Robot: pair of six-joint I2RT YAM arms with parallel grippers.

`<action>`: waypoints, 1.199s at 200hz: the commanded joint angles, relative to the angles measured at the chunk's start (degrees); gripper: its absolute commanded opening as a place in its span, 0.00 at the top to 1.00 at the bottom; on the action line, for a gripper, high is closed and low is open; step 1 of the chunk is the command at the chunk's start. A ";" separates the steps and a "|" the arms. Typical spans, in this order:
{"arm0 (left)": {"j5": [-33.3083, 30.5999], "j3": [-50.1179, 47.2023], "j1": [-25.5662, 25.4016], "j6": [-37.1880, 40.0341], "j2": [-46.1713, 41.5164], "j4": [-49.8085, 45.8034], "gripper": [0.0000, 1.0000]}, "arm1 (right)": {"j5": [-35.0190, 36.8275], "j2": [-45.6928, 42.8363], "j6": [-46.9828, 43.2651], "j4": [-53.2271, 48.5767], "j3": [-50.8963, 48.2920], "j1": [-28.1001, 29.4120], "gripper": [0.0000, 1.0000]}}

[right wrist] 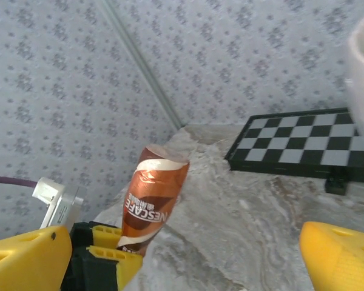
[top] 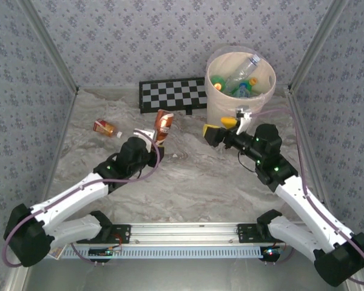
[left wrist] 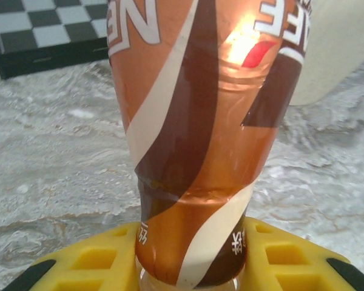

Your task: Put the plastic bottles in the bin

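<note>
Presently 1 brown bottle (left wrist: 194, 151) is clamped at its neck by the left tool (top: 150, 138), over the worktop (top: 194, 176) left of centre. It could be swung loose, or knocked on the rim of the bin (top: 255, 100) near the far right corner. The right tool (top: 221, 126), spread apart, is moving between them. Room is offered at mid-worktop.

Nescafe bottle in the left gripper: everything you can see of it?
The Nescafe bottle is a plastic drink bottle in a glossy copper-orange sleeve with brown and cream swirls and white lettering. The left gripper is shut on its narrow neck end, with yellow fingers on either side. It stands base-up, leaning slightly, so the lettering is inverted. The cap is hidden.
</note>
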 commanded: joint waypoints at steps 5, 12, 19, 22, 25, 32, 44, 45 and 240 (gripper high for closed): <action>-2.27 -1.11 -4.19 4.37 -4.45 2.28 0.65 | -4.19 4.48 1.20 -4.44 6.39 3.46 0.06; -2.38 -1.33 -5.30 4.77 -5.33 2.20 0.65 | -4.12 5.87 0.88 -5.33 7.79 4.73 0.06; -2.59 -1.60 -6.11 5.15 -6.18 2.10 0.65 | -3.81 7.11 0.61 -6.14 9.22 5.85 0.07; -2.70 -1.64 -6.52 5.30 -6.45 2.04 0.65 | -3.67 7.68 0.44 -6.91 9.72 6.20 0.07; -2.75 -1.75 -6.97 5.45 -6.79 1.98 0.65 | -3.52 8.42 0.33 -7.36 10.36 6.69 0.07; -3.03 -1.91 -7.81 5.72 -7.44 1.83 0.65 | -3.09 9.89 -0.13 -8.42 11.99 7.90 0.07; -3.59 -2.09 -9.25 6.18 -8.43 1.66 0.65 | -2.33 12.37 -0.71 -10.16 14.20 9.68 0.08; -3.58 -2.09 -9.34 6.20 -8.53 1.62 0.65 | -2.30 12.56 -0.79 -10.25 14.45 9.83 0.08; -7.16 -4.72 -12.60 6.94 -13.23 1.66 0.21 | -1.95 21.78 -1.72 -15.40 24.73 15.11 0.38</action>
